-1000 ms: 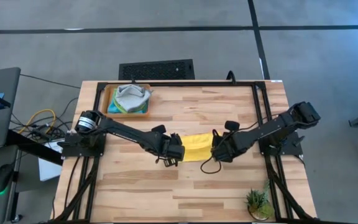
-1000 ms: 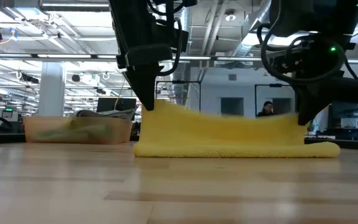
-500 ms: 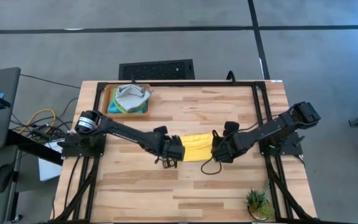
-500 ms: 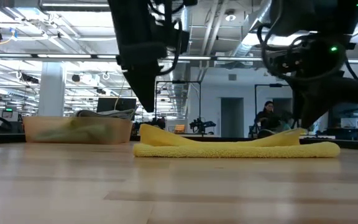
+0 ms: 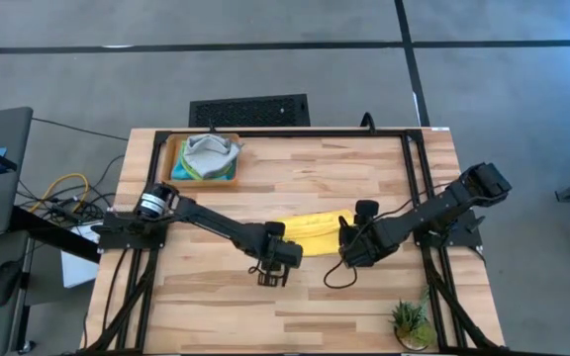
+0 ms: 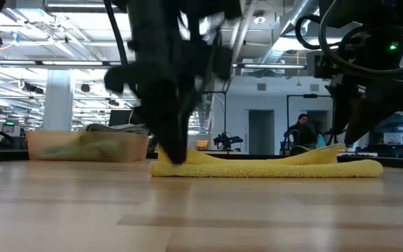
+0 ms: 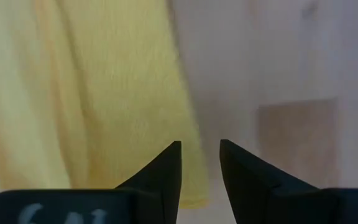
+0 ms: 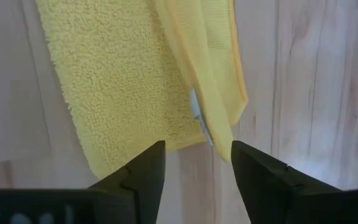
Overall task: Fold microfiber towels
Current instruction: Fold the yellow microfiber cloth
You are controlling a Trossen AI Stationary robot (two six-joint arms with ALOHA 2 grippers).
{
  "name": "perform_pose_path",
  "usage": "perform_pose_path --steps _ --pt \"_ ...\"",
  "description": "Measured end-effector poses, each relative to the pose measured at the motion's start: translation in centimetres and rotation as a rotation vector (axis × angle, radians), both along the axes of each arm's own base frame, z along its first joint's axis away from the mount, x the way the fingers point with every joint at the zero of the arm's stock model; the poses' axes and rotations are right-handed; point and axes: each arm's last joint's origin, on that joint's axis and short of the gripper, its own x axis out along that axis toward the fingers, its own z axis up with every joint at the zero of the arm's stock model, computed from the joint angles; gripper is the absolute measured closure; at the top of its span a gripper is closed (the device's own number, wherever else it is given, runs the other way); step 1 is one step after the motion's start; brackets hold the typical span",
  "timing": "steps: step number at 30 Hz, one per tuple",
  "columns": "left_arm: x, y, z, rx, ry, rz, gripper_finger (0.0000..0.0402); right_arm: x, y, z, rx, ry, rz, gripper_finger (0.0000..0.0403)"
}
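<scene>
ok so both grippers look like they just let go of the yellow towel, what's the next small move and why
Probably close each gripper on its end of the near edge for another fold. The yellow towel lies as a long strip on the table, not yet compact. The left gripper and right gripper both stand open, empty, at the strip's two ends, so neither needs to travel far. Other towels wait in the tray.

A grey concrete floor is surrounding the light wooden desk; a black floor grille is lying just behind it, and a seated person is showing well beyond it.
</scene>
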Motion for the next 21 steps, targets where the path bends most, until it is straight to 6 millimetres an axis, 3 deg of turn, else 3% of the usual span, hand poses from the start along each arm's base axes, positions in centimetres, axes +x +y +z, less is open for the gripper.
perform_pose_path --steps 17,21 --pt "0.5 5.3 -0.1 0.238 0.011 0.160 0.0306 0.1 0.0 0.0 0.007 -0.016 -0.010 0.0204" --pt "0.5 6.0 -0.1 0.212 0.025 0.190 0.0306 0.1 0.0 0.0 0.008 -0.015 -0.010 0.0204"
